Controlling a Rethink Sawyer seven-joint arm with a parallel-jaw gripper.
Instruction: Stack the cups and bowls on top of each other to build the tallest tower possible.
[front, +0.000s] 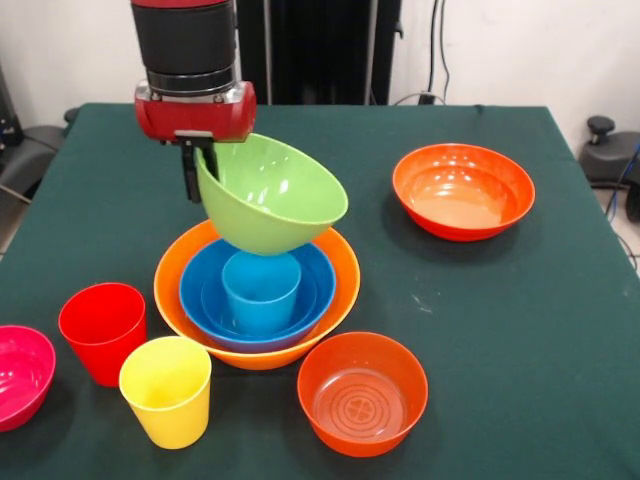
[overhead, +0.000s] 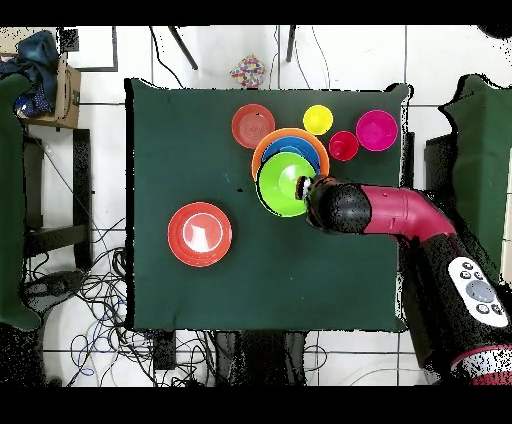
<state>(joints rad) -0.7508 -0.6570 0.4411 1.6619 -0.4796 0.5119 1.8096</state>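
My gripper (front: 196, 165) is shut on the rim of the lime green bowl (front: 268, 195) and holds it tilted just above the tower. The tower is the large pale orange bowl (front: 340, 272) with the blue bowl (front: 196, 290) nested in it, a smaller light blue bowl inside that, and the light blue cup (front: 261, 290) upright in the middle. The red cup (front: 103, 331) and the yellow cup (front: 167, 390) stand at the front left. In the overhead view the green bowl (overhead: 281, 184) covers most of the tower beside the gripper (overhead: 305, 188).
A magenta-pink bowl (front: 20, 374) sits at the left edge. One red-orange bowl (front: 362, 393) stands right of the yellow cup, another (front: 462, 189) at the far right. The table's front edge is close to the cups.
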